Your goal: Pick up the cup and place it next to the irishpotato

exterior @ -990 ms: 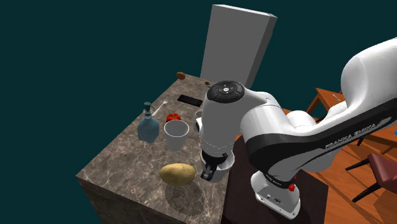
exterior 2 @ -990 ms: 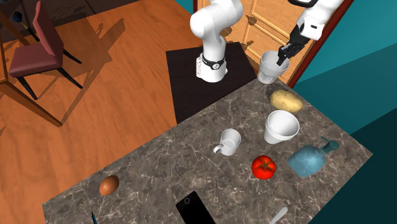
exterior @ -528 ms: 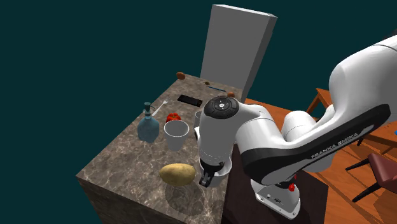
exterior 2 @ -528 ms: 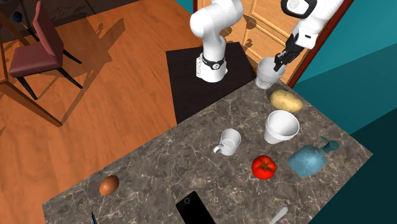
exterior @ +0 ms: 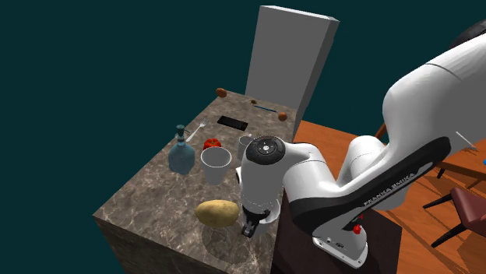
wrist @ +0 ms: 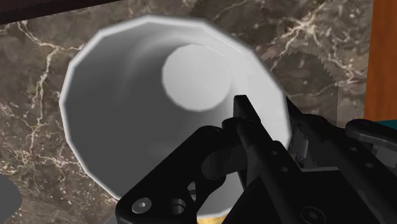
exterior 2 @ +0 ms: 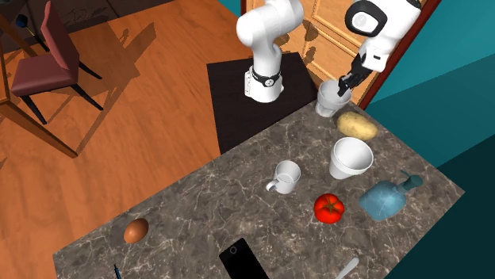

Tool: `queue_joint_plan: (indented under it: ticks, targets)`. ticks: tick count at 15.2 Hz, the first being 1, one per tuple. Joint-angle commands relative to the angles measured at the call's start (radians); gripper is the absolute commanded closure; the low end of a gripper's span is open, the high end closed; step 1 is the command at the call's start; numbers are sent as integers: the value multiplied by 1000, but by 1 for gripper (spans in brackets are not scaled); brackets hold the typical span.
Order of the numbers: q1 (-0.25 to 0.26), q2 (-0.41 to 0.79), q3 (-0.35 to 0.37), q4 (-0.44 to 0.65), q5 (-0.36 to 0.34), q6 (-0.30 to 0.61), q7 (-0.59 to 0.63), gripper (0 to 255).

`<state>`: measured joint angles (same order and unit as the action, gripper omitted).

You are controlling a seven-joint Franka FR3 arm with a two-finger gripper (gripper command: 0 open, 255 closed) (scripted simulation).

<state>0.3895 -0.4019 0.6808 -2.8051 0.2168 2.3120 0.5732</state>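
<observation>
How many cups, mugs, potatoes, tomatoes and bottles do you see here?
White cups: 2, the held cup in the gripper and the standing cup
White mug: 1
Potato: 1
Tomato: 1
Blue bottle: 1
Total: 6

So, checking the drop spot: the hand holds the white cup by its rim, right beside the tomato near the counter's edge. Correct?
Not quite: the hand holds the white cup by its rim beside the potato, not the tomato, which lies farther along the counter. The second exterior view shows it.
</observation>
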Motion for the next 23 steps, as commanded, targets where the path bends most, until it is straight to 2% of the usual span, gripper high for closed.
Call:
queue_joint_plan:
  ticks: [1, 2, 10, 11, 16, 20, 23]
  targets:
    - [-15, 37, 16, -8, -14, 45, 14, 255]
    - [-25, 61, 27, -13, -24, 71, 24, 255]
    - [-25, 61, 27, -13, -24, 71, 24, 255]
    - [-25, 61, 27, -13, -24, 71, 24, 0]
    - [-25, 61, 27, -13, -24, 71, 24, 0]
    - [15, -58, -23, 53, 10, -107, -12, 0]
    - [16, -58, -24, 53, 10, -107, -12, 0]
